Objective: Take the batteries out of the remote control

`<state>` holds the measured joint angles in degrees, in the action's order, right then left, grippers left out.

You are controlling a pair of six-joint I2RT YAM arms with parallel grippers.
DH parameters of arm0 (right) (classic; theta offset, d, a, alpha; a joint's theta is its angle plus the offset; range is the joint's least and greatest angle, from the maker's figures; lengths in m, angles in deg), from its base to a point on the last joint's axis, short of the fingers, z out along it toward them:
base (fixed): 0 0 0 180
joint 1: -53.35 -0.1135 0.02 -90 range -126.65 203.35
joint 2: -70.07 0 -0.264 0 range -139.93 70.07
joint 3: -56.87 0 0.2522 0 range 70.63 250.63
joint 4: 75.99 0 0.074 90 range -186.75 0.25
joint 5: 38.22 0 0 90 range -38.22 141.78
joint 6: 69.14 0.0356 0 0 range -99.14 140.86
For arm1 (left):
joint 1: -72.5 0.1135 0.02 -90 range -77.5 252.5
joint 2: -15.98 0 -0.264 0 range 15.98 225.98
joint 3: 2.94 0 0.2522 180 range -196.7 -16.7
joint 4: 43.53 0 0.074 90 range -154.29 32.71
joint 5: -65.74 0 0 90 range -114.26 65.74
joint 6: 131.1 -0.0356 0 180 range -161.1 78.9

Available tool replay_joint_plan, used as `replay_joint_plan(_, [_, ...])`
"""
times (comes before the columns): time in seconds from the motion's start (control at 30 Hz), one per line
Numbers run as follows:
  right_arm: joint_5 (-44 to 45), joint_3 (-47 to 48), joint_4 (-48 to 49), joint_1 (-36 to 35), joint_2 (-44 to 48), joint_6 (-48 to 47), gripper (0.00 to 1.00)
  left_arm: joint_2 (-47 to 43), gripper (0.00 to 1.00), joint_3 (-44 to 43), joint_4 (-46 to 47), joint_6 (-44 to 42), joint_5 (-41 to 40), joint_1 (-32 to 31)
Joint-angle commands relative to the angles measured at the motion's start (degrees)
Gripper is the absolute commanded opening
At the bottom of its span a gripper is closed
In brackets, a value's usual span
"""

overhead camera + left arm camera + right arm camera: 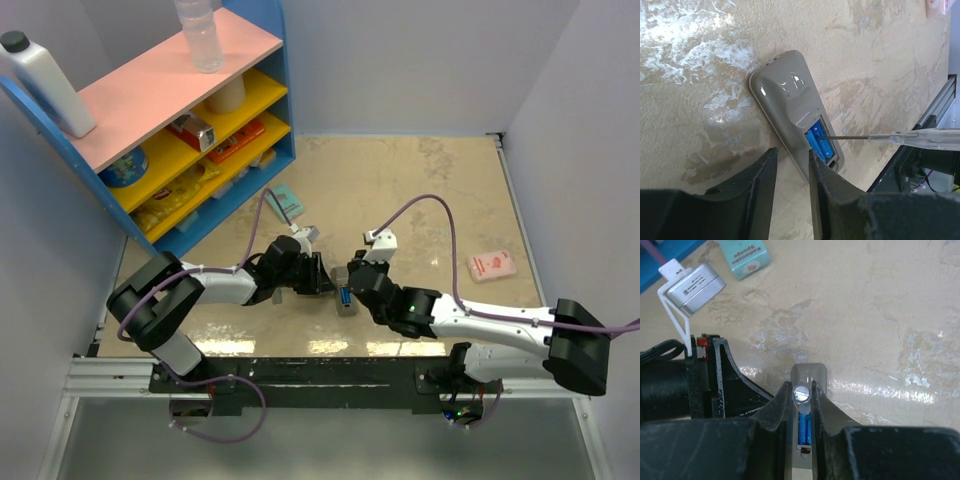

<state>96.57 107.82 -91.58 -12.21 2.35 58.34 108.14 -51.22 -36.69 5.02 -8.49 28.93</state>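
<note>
The remote control (346, 304) lies flat on the beige table (430, 190), toward 6 o'clock of the tabletop near the arms' edge and between the two grippers. Its battery bay is uncovered, and the blue batteries (819, 143) sit side by side inside it. The left gripper (318, 278) is at about 10 o'clock of the remote. In its wrist view its fingers (763, 172) stand partly apart with bare table showing between them and nothing held. The finger nearer the remote overlaps the remote's long edge, though contact cannot be told. The right gripper (350, 283) is directly over the remote, at its 12 o'clock end. Its fingers are pinched tight on a thin screwdriver (865, 137), whose metal shaft reaches in from 3 o'clock in the left wrist view, with its tip at the batteries. A teal box (287, 200) lies at 11 o'clock of the remote, a pink packet (491, 264) lies at 2 o'clock, well apart, and a blue shelf unit (150, 110) fills the 10 o'clock corner.
</note>
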Motion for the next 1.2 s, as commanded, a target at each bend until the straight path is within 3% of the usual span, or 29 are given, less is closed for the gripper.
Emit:
replay_joint_plan(0.0, [-6.04, -5.37, -6.96, -2.12, -1.18, 15.95, 0.0, 0.83, 0.36, -1.51, 2.6, 0.8, -0.48, -0.02])
replay_joint_plan(0.23, [-8.93, -10.47, -1.78, -2.12, -0.22, 17.37, 0.0, 2.32, 0.33, -1.95, 3.3, 1.07, -0.3, -0.02])
replay_joint_plan(0.4, [-14.72, -10.65, 6.56, -2.38, 1.28, 7.81, 0.0, 3.29, 0.31, -1.95, 4.36, 1.33, 0.49, -0.29])
replay_joint_plan(0.53, [-14.31, -8.37, 6.31, -3.78, -0.21, 3.31, 0.0, 3.38, 0.29, -1.95, 4.36, 1.59, 0.31, -0.55])
replay_joint_plan(0.77, [-5.45, -4.67, -6.77, -9.21, -7.51, 18.66, 0.0, 3.38, 0.28, -1.51, 4.45, 1.86, -0.04, -0.99])
replay_joint_plan(1.0, [-4.98, -8.44, -7.05, -12.57, -10.67, 29.74, 0.0, 3.55, 0.27, -1.42, 3.92, 1.6, -0.39, -0.99])
replay_joint_plan(1.17, [-4.28, -11.52, -9.95, -12.66, -6.04, 36.96, 0.0, 3.03, 0.25, -1.42, 2.61, 0.72, -1.71, -0.99])
